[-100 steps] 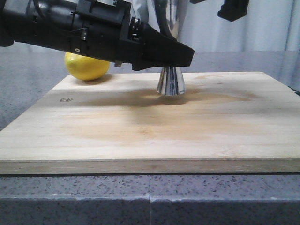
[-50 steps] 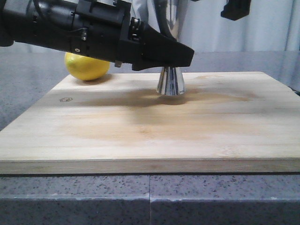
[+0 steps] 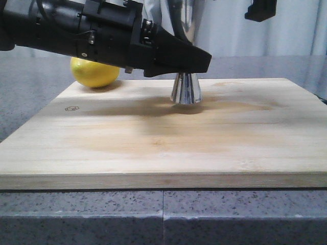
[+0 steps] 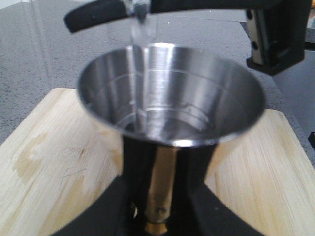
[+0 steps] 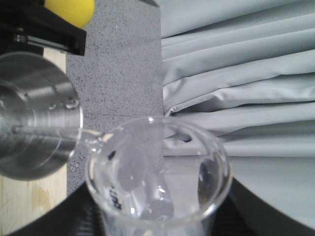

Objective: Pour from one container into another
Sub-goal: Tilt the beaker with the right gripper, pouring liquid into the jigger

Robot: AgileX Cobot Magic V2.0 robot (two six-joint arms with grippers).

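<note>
The steel jigger (image 3: pixel 185 89) stands upright on the wooden board (image 3: pixel 163 148), and my left gripper (image 3: pixel 195 60) is shut on its narrow waist. In the left wrist view its open upper cup (image 4: pixel 172 93) fills the frame, with the gold band (image 4: pixel 157 228) low between the fingers. The clear glass beaker (image 5: pixel 157 172) lies tipped on its side in my right gripper (image 5: pixel 157 219), which is shut on it. Its pouring lip (image 5: pixel 91 140) reaches over the jigger's rim (image 5: pixel 74 132). The beaker's lip (image 4: pixel 141 22) also shows above the cup.
A yellow lemon (image 3: pixel 94 72) sits at the board's far left corner. Grey speckled counter (image 3: pixel 163 214) surrounds the board, and a grey curtain (image 5: pixel 236 73) hangs behind. A black part of my right arm (image 3: pixel 260 9) shows at the upper right.
The right arm's black part in the front view has crept up and to the right. The left gripper and jigger have not moved.
</note>
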